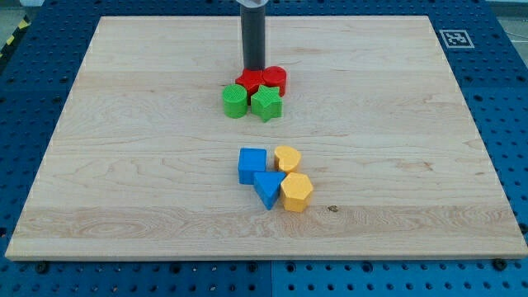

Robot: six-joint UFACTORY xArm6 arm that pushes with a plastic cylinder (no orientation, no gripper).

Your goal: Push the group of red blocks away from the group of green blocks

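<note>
Two red blocks sit side by side near the top middle of the board: a star in front of my rod and a round one (pixel 275 79) to its right. Touching them from below are a green round block (pixel 235 101) and a green star block (pixel 266 103). My tip (pixel 252 69) comes down at the top edge of the red blocks, behind the star, on the side away from the green ones. The rod stands behind the left red block, so its shape is clear.
Lower on the wooden board (pixel 124 165) lies a second cluster: a blue cube (pixel 252 164), a blue triangle (pixel 267 188), a yellow heart (pixel 287 157) and a yellow hexagon (pixel 296 191). A fiducial tag (pixel 455 38) marks the top right corner.
</note>
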